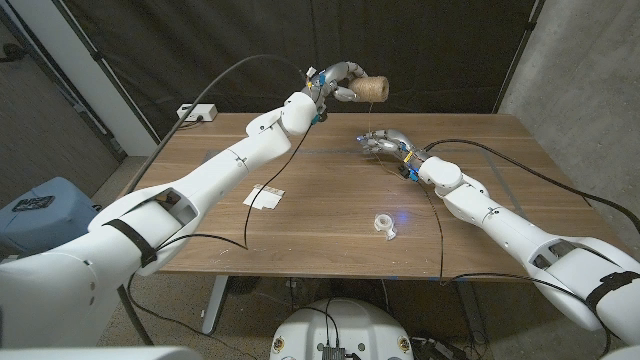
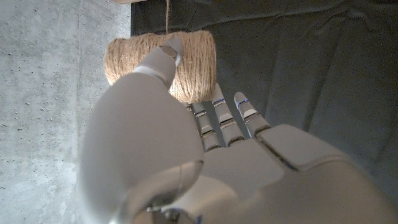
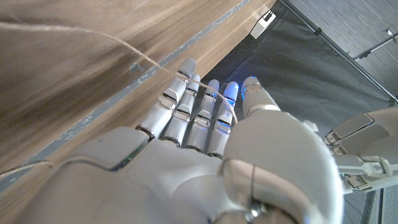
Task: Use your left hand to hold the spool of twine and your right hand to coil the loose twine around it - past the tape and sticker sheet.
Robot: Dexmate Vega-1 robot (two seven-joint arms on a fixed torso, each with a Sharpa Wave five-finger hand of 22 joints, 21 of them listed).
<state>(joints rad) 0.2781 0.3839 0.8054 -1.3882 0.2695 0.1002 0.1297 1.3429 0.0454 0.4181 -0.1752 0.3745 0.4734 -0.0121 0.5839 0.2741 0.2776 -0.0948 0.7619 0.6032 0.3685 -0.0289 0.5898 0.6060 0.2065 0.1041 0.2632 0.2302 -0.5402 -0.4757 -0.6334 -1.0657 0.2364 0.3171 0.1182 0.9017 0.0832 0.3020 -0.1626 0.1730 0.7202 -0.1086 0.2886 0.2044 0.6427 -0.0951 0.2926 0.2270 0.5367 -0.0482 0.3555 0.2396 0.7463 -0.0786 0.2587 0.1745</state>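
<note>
Head view: your left hand (image 1: pixel 335 80) grips the spool of twine (image 1: pixel 372 89) above the table's (image 1: pixel 300 215) far edge, at 12 o'clock. The spool's long axis runs roughly level, its free end pointing toward 3 o'clock. A strand of loose twine (image 1: pixel 370 120) drops from it to your right hand (image 1: pixel 382 142), which hovers just below with fingers curled; the pinch itself is too small to confirm. The tape roll (image 1: pixel 385 225) lies at 6 o'clock, the sticker sheet (image 1: pixel 263 197) at 8 o'clock, both well apart from the hands.

Left wrist view: the hand (image 2: pixel 186 155) covers part of the spool (image 2: pixel 134 56).

Right wrist view: the twine (image 3: pixel 81 34) appears blurred against the table (image 3: pixel 56 87), passing the fingers (image 3: pixel 186 112).
</note>
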